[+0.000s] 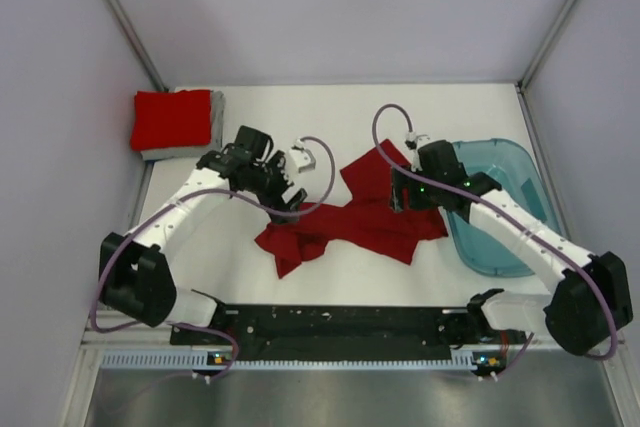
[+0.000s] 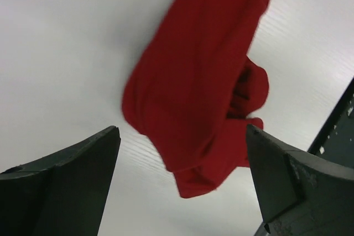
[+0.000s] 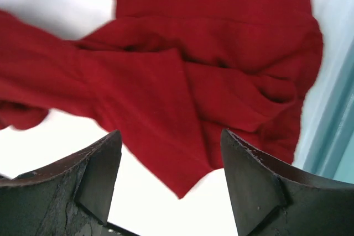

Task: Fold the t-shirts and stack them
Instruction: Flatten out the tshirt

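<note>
Dark red t-shirt (image 1: pixel 352 219) is seen unfolded and crumpled at mid-table, soft matte knit thrown into ridges and overlapping flaps. Its long axis runs roughly left to right across the white table (image 1: pixel 460 117), with one lobe reaching toward the far side and a bunched tail at the near-left end. The table surface is finely ribbed in the left wrist view.

Left gripper (image 2: pixel 181 136) is held over the shirt's left end, jaws spread wide and nothing clamped; the cloth's rounded folded edge is framed between the dark wedge-shaped fingers (image 2: pixel 72 186). Right gripper (image 3: pixel 171 136) is held over the shirt's right part, jaws likewise apart and empty, a pointed fabric corner hanging between them. Contact with the cloth probably isn't made by either, but this can't be confirmed from these angles.

Brighter red t-shirt (image 1: pixel 170 119) is folded into a neat rectangle at the far-left corner, laid on top of the folded grey t-shirt (image 1: pixel 216 119), well apart from both grippers. Translucent teal plastic tub (image 1: pixel 510 172) is set at the right edge, just beside the dark red shirt.
</note>
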